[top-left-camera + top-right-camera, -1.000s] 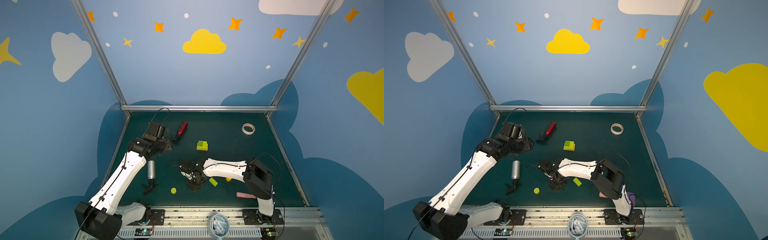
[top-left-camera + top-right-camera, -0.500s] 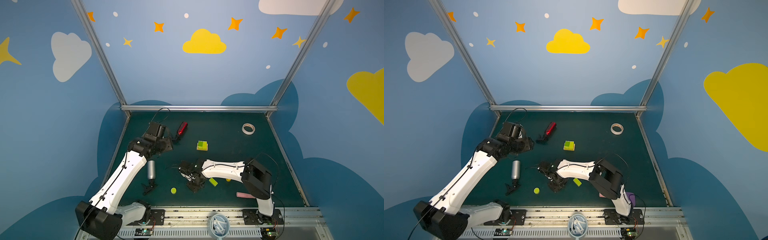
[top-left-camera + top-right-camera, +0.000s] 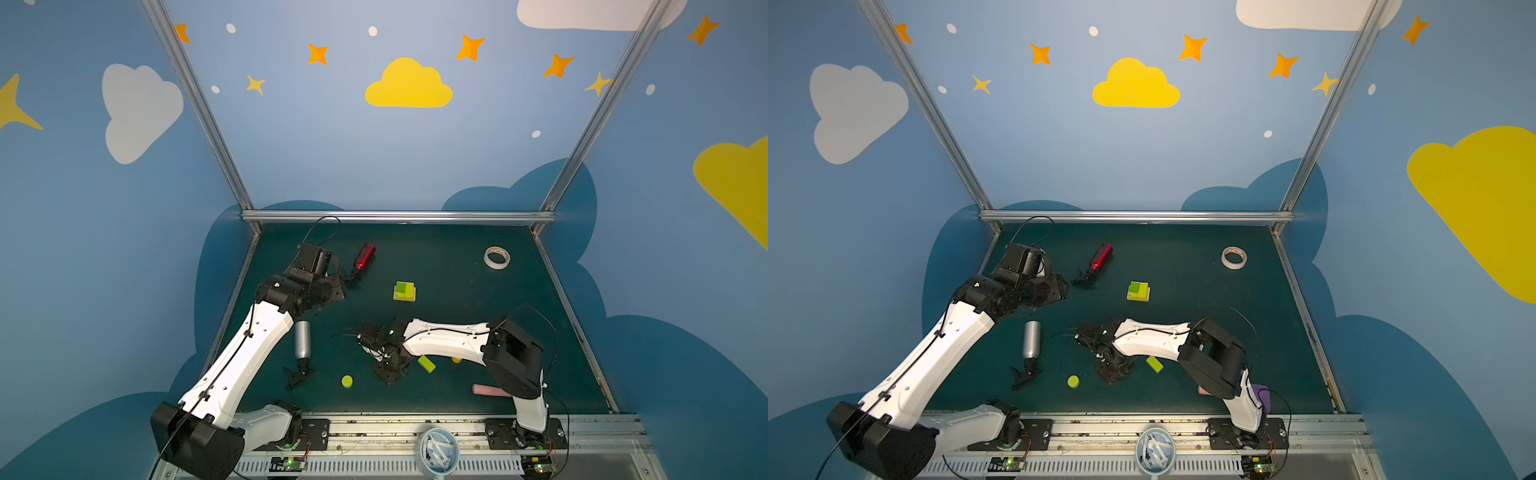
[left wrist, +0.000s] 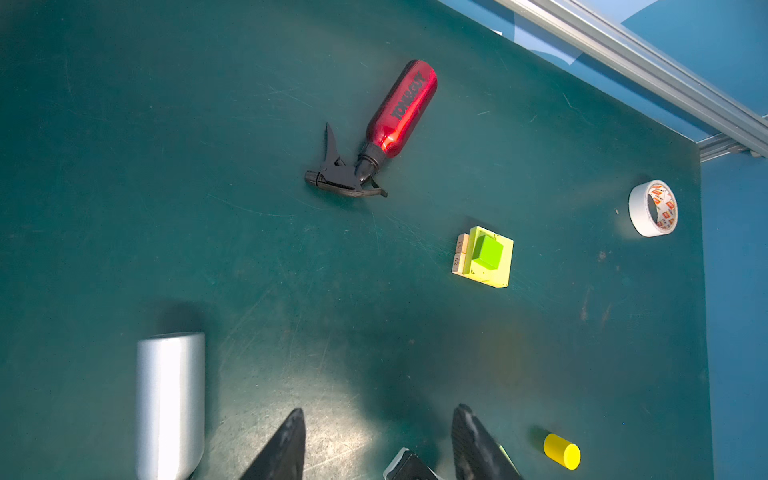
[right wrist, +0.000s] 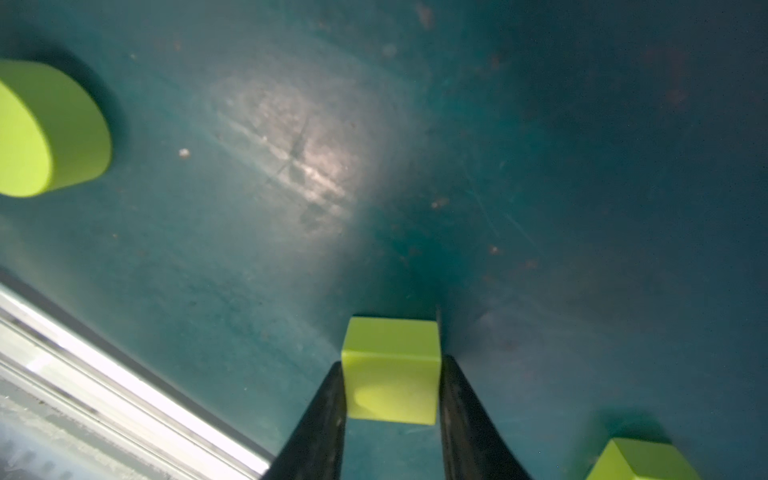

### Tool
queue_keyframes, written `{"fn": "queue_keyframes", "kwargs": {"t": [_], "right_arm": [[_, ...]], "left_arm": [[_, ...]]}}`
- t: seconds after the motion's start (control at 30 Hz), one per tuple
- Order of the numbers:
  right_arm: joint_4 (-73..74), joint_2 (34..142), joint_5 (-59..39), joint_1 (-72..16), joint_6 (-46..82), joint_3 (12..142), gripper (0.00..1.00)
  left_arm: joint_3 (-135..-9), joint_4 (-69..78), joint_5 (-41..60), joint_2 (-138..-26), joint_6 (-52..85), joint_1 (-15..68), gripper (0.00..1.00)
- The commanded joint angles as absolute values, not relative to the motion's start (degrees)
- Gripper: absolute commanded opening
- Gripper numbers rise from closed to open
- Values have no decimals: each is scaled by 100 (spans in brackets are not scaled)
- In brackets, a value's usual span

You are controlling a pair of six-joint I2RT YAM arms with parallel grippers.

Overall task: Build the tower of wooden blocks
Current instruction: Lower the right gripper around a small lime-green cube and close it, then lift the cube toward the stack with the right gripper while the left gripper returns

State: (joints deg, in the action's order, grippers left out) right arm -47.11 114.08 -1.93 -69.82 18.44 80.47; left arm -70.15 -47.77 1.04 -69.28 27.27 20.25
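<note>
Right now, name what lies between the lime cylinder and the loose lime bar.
The right gripper, in both top views; its wrist view shows a lime cube gripped.

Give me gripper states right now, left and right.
Left gripper: jaws open, holding nothing.
Right gripper: jaws closed on a lime-green cube.

Red spray bottle (image 4: 402, 109): black lettering, apparently TONI&GUY. Tan bar (image 4: 460, 254) end: tiny digits, maybe 62.
</note>
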Motion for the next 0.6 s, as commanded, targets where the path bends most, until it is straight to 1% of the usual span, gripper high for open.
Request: {"fn": "queue_keyframes", "kwargs": {"t": [0.0,0.4,0.57], "right_arm": [[-4834,11403,-141,-7005,1920,8108,31],[-5133,11300,83,-6990,2211,8321,24],[-5039,11206,278,-6930,2430,8284,20]], "left_arm": [[-7005,-4729,156,-6929,2735,2005,57],[-6977,-4623,271,-7050,2760,2000,56],[-7075,-4693,523,-7194,2834,2009,56]]}}
